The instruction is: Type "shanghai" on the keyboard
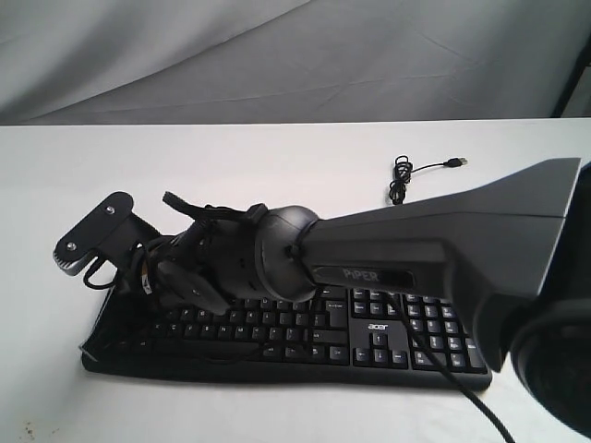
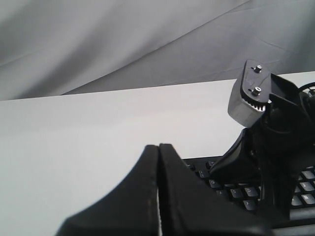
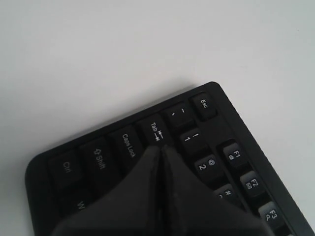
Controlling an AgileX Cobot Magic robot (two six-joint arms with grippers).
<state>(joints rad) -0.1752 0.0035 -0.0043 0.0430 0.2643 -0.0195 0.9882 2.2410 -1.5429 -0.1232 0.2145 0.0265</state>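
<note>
**Keyboard** [image 1: 388, 343]: black, full-size, white legends. It lies flat on the white table [image 1: 277, 157], long side across the exterior view. The number pad [image 1: 434, 330] is at its right end, with a white "acer" logo [image 1: 379, 326] just left of the pad. The left half is largely covered by the arm above it.

**Cable** [image 1: 401, 183]: thin, black, bundled, ending in a USB plug [image 1: 455, 162]. It rests on the table beyond the keyboard's far edge, behind the number pad and apart from the keyboard body.

**Right arm** [image 1: 443, 235]: dark grey, marked "PIPER" [image 1: 362, 273]. It crosses above the keyboard from the number-pad end to the opposite end. A grey camera bracket [image 1: 92, 235] stands out past the keyboard's left end.

**Right tool** [image 3: 160, 146]: the two fingers are pressed together with no gap and nothing between them. The tip is over the keyboard's left corner block, at the near side of Tab [image 3: 156, 132], with Caps Lock [image 3: 129, 145] just beside it. Esc [image 3: 204, 104], Shift [image 3: 98, 160] and Ctrl [image 3: 66, 167] are uncovered nearby. Whether the tip touches a key cannot be told.

**Left tool** [image 2: 158, 146]: the fingers are closed against each other and hold nothing. It is off the keyboard's left end, with bare table behind its tip.

**Backdrop** [image 1: 277, 55]: grey creased cloth, beyond the keyboard behind the table's far edge.
</note>
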